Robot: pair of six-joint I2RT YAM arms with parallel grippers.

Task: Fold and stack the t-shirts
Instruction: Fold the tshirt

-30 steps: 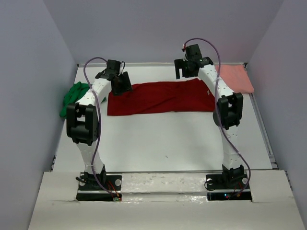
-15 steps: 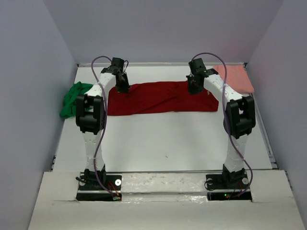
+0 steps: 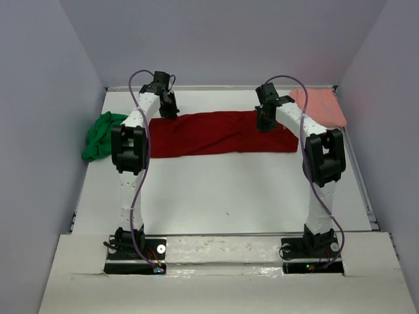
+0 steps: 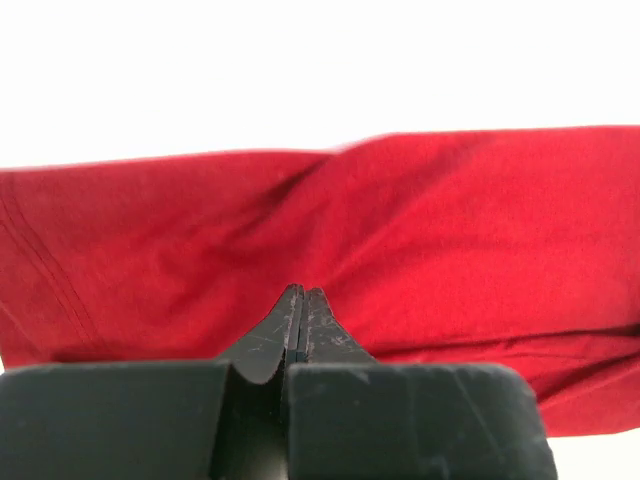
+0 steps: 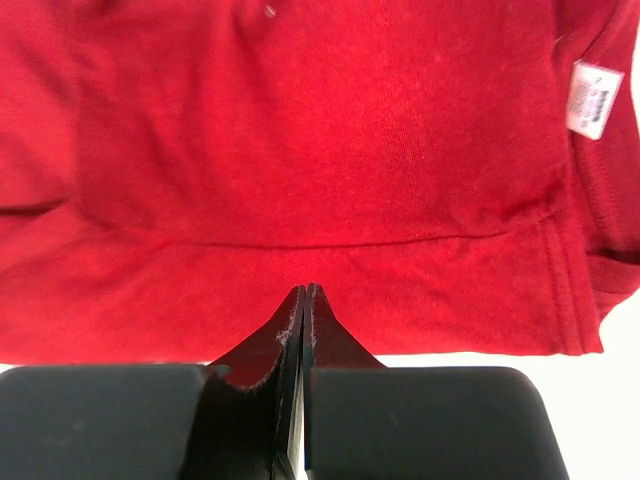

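The dark red t-shirt [image 3: 216, 134] lies spread in a wide band across the far half of the table. My left gripper [image 3: 169, 108] is shut above its far left corner. In the left wrist view the closed tips [image 4: 302, 292] hover above the red cloth [image 4: 450, 230], and a crease runs away from them. My right gripper [image 3: 264, 123] is shut above the shirt towards the right. Its tips [image 5: 304, 288] meet above the red cloth [image 5: 300, 130]. No cloth is pinched between the fingers. The green t-shirt [image 3: 99, 134] is bunched at the left. The salmon pink t-shirt [image 3: 321, 104] lies far right.
Grey walls close the table in at the back and on both sides. A white label [image 5: 592, 98] shows at the red shirt's neck in the right wrist view. Bare white table [image 3: 222, 190] stretches between the red shirt and the arm bases.
Both grippers went from open to shut and came lower over the shirt. The right arm has drawn back towards its base.
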